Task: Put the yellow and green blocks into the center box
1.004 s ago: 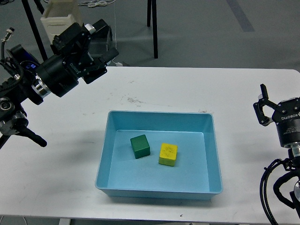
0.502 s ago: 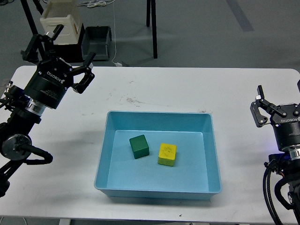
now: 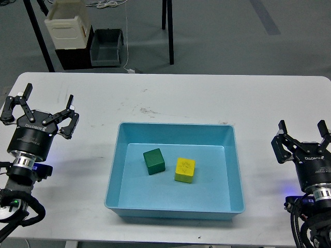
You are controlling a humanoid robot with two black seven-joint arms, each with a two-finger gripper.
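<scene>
A green block (image 3: 154,161) and a yellow block (image 3: 185,170) sit side by side on the floor of the light blue box (image 3: 235,175) in the middle of the white table. My left gripper (image 3: 39,109) is open and empty above the table's left side, well left of the box. My right gripper (image 3: 302,137) is open and empty at the table's right edge, right of the box.
The white table (image 3: 207,98) spreads around the box. On the floor behind the table stand a cream container (image 3: 66,20) on a black base, a grey bin (image 3: 106,45) and dark stand legs (image 3: 168,26).
My left arm has swung down and back to the left, away from the table's far edge, to the left side. My right gripper has dropped slightly. The blocks have not moved.
</scene>
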